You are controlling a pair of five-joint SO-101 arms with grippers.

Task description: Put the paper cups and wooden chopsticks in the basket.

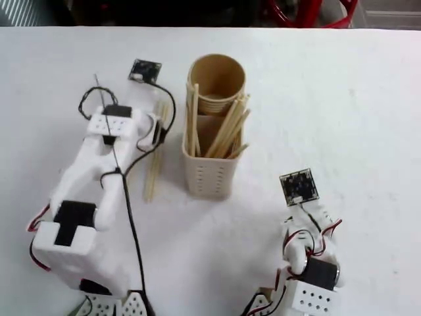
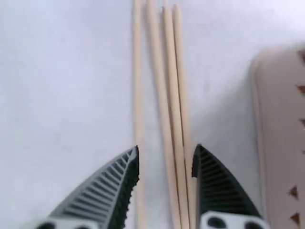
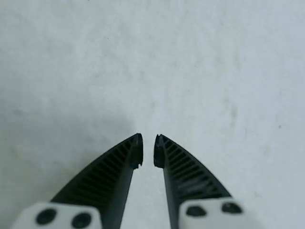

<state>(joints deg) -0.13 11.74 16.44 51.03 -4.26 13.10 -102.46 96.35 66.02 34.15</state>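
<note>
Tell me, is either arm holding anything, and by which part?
Nothing is held. The left gripper has its jaws open astride the loose chopsticks lying on the table, not closed on them; the right gripper has nothing between its jaws.

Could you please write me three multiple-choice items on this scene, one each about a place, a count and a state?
1. Where do the loose chopsticks at the left gripper lie?
A) inside the basket
B) on the table beside the basket
C) on top of an arm

2. How many loose chopsticks are there?
A) one
B) four
C) nine

3. How is the left gripper?
A) open
B) shut on one lifted chopstick
C) shut, holding nothing

Answers:
1 B, they lie flat on the table next to the basket's wall.
2 B, four sticks run side by side in the left wrist view.
3 A, its jaws stand apart, with sticks between them.
</note>
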